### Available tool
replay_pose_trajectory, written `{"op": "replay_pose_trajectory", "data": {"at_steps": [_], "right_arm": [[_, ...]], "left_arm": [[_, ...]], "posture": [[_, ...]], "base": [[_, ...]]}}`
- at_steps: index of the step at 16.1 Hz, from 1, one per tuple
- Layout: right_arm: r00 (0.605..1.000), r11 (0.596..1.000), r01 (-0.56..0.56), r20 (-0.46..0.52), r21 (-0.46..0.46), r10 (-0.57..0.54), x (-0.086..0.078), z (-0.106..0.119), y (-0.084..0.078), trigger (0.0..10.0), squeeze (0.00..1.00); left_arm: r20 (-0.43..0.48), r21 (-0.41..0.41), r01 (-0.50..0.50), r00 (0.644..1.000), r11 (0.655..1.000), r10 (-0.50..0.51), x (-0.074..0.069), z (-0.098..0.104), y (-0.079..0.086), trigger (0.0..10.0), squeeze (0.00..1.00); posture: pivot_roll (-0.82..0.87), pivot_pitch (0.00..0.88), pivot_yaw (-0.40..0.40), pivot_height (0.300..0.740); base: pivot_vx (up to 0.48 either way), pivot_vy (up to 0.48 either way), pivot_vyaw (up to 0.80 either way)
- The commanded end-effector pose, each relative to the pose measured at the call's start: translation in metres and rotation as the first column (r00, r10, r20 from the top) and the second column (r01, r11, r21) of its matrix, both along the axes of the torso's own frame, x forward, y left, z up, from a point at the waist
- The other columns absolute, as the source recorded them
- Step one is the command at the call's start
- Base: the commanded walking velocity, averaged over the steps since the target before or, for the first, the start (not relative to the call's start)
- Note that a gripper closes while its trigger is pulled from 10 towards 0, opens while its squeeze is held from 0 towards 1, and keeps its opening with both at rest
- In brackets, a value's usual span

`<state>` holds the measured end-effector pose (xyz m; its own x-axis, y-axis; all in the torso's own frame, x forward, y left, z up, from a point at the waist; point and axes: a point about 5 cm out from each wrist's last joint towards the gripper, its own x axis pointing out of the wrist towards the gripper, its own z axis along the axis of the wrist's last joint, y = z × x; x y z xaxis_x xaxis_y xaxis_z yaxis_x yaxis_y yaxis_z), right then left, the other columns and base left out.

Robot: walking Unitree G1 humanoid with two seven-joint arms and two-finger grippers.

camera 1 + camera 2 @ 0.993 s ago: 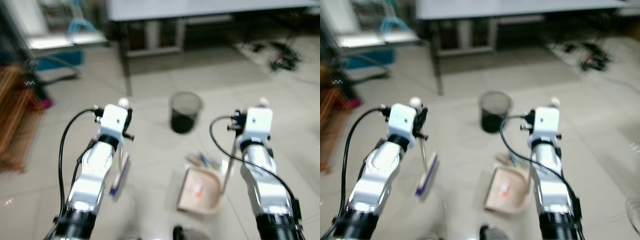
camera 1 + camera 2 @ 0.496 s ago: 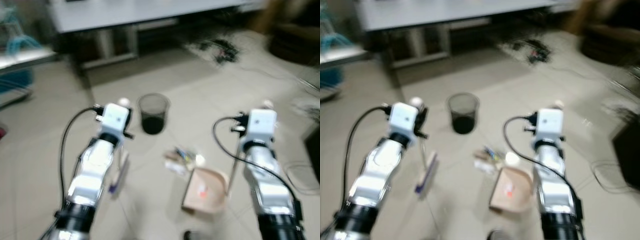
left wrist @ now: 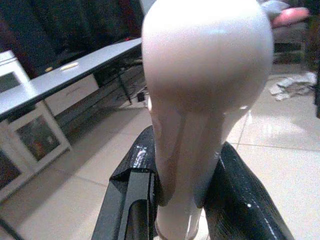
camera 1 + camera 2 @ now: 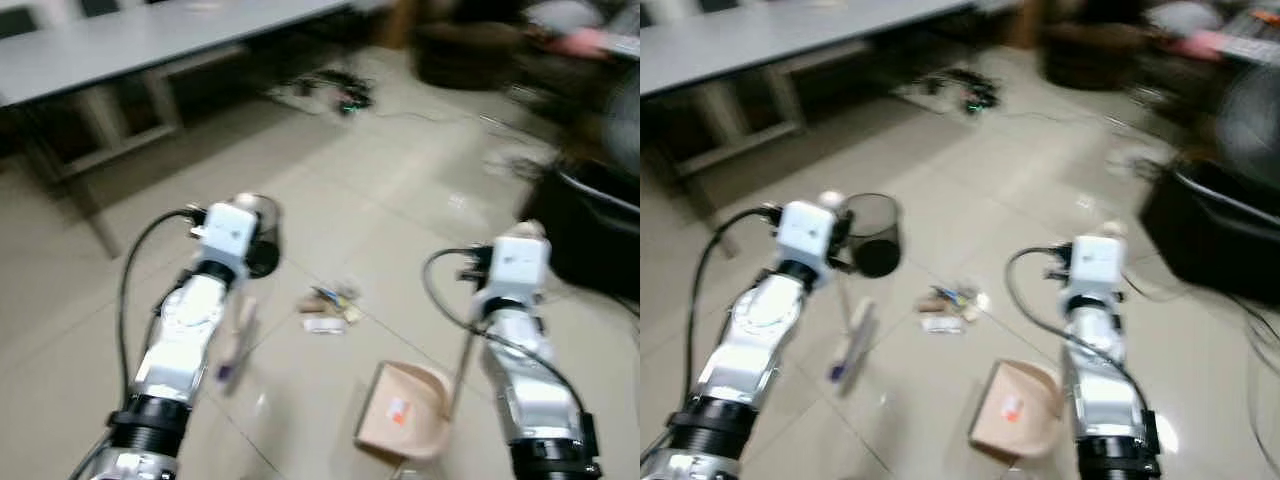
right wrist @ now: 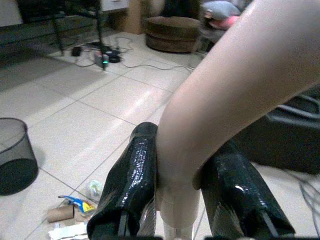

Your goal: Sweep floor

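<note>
The left gripper has its jaws clamped on the broom handle; the broom head is on the floor. The right gripper clamps the dustpan handle; the dustpan sits near the litter, with a mesh bin beyond it.

dustpan beige | bin black mesh | floor pale tiles | table grey

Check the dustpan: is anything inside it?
The beige dustpan is empty; the red-and-white patch is a sticker on it. The litter pile lies on the floor beyond it, not yet swept in.
</note>
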<state>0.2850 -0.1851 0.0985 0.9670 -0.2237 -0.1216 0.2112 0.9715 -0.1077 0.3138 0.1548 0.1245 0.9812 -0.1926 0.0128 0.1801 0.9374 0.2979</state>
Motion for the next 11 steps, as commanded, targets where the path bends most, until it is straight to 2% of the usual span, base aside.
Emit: {"op": "replay_pose_trajectory", "data": {"at_steps": [1,2,5,8,11], "right_arm": [[0.999,1.0,0.019,0.045,0.001,-0.019,0.001,0.011,-0.005,10.0,0.0],[0.999,1.0,0.021,0.046,0.0,-0.021,0.0,0.011,-0.006,10.0,0.0],[0.997,0.999,0.033,0.074,-0.034,-0.03,-0.006,0.023,-0.004,10.0,0.0],[0.996,0.997,0.04,0.084,-0.062,-0.035,-0.016,0.033,-0.01,10.0,0.0],[0.994,0.998,0.068,0.089,0.011,-0.069,-0.018,0.025,-0.018,10.0,0.0]], "left_arm": [[0.051,0.0,0.02,0.999,1.0,-0.02,0.003,0.01,-0.006,10.0,0.0],[0.046,-0.001,0.022,0.999,1.0,-0.022,0.003,0.008,-0.006,10.0,0.0],[0.013,-0.013,0.033,0.999,0.999,-0.033,0.004,-0.001,-0.004,10.0,0.0],[0.022,-0.028,0.032,0.999,0.999,-0.032,0.006,0.0,-0.005,10.0,0.0],[0.049,-0.061,-0.027,0.998,0.998,0.03,0.004,0.008,0.006,10.0,0.0]], "posture": [[-0.04,0.0,0.065,0.74],[-0.06,0.0,0.079,0.74],[-0.15,0.0,0.122,0.74],[-0.18,0.007,0.085,0.74],[-0.07,0.002,0.043,0.74]], "base": [[0.0,0.409,-0.72],[0.0,0.409,-0.69],[0.0,0.409,0.0],[0.0,0.406,0.0],[0.0,0.101,0.0]]}}
